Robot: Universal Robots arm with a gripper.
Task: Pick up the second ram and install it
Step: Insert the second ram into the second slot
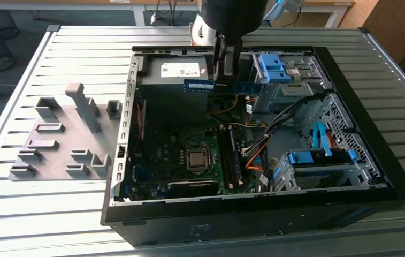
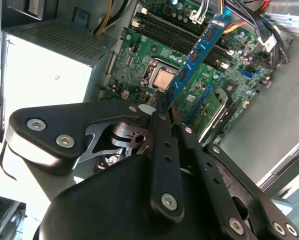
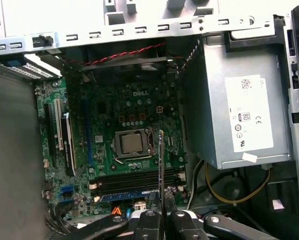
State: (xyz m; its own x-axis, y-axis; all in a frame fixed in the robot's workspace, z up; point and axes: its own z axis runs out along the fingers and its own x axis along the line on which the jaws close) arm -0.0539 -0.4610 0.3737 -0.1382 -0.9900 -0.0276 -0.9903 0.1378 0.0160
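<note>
Gripper [image 1: 225, 80] clamped on second ram [image 1: 227, 87], stick held level above open computer case [image 1: 373, 160], motherboard [image 3: 134, 115] below

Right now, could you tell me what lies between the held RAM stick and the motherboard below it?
Only open air: in the exterior view the gripper holds the second ram above the motherboard, touching nothing below.

ram [image 3: 161, 165] seen edge-on; gripper [image 3: 161, 216] base cut off by frame.
</note>
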